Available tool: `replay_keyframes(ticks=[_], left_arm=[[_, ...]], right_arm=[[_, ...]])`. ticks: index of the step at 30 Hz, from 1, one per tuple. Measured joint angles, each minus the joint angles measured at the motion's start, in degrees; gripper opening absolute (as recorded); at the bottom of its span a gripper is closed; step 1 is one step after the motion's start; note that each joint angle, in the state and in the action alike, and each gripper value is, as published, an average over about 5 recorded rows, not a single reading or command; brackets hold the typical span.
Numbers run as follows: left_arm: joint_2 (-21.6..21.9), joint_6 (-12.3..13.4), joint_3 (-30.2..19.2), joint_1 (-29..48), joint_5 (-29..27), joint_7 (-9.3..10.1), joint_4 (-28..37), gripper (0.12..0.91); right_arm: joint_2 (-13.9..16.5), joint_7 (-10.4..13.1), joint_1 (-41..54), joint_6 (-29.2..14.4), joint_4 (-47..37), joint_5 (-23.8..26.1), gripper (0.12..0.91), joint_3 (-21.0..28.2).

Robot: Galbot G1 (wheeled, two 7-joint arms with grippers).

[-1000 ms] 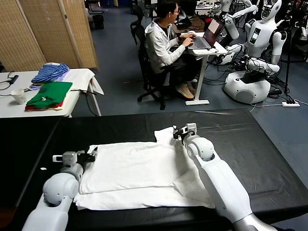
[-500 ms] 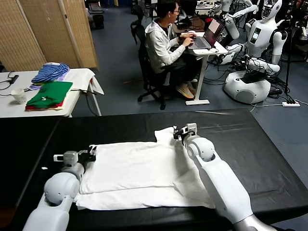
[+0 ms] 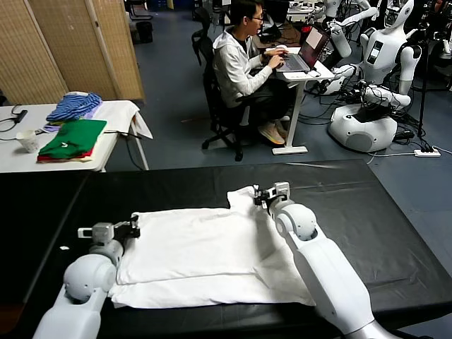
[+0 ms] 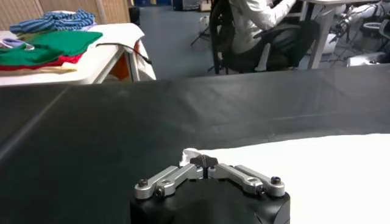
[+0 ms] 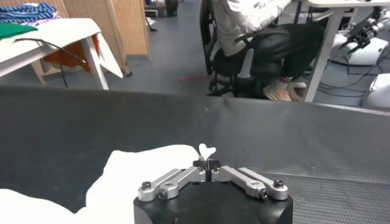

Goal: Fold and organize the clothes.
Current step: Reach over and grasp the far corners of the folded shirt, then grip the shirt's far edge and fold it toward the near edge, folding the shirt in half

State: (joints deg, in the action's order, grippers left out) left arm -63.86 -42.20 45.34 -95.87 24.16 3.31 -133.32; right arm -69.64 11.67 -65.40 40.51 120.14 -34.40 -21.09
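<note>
A white T-shirt (image 3: pixel 201 258) lies spread out flat on the black worktop (image 3: pixel 367 212), near the middle of it. It is folded over once, so a long strip of the lower layer shows along the shirt's near edge. Only plain white cloth is showing.

The left pincer (image 3: pixel 134 227) is at the shirt's far left corner. Its two fingers are pressed together, and a small bit of white cloth (image 4: pixel 189 153) is pinched between their tips. In the left wrist view you can see that little tuft just at the tips, with the rest of the shirt running off to one side.

The right pincer (image 3: pixel 260 196) is at the shirt's far right corner, where a sleeve (image 3: pixel 242 197) sticks out. Its fingers are also squeezed together, with a tiny peak of white cloth (image 5: pixel 206 150) caught between them. The sleeve is lifted a little off the worktop there. The right arm (image 3: pixel 325 272) lies across the right part of the shirt.

Beyond the shirt, past the worktop's far edge, a man (image 3: pixel 240 60) sits on a chair and types on a laptop (image 3: pixel 305 53). Far off from the shirt's left side there is a white table (image 3: pixel 116 116) with folded green (image 3: pixel 74 135) and red clothes and a blue striped one (image 3: pixel 73 106). A paper cup (image 3: pixel 28 141) stands on that table too. White robots (image 3: pixel 378 78) stand far behind the shirt's right side.
</note>
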Motion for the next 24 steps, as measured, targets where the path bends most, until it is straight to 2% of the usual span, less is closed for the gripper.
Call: replay_keyframes(ticks=[5,13,18,24], left_arm=[[-0.03,0.00,0.83,-2.40,-0.21,-0.97,-1.82,0.145],[-0.69,0.01,0.85,-6.28,-1.64,-1.35,-3.07,0.145],[-1.39,0.02,0.21,-8.45,-2.65,-1.40,-4.12,0.145],[-2.58,0.02,-1.02,-10.82,-4.02,-1.40,-5.08,0.145]], right_arm=[[0.18,1.15,-4.23,1.60,4.40,0.12,0.144,-2.14],[-0.95,2.71,-9.93,1.68,9.60,1.52,0.144,-3.98],[-1.49,4.27,-12.91,1.69,11.11,2.54,0.144,-4.54],[-1.70,4.64,-14.86,1.69,10.59,3.39,0.144,-4.30]])
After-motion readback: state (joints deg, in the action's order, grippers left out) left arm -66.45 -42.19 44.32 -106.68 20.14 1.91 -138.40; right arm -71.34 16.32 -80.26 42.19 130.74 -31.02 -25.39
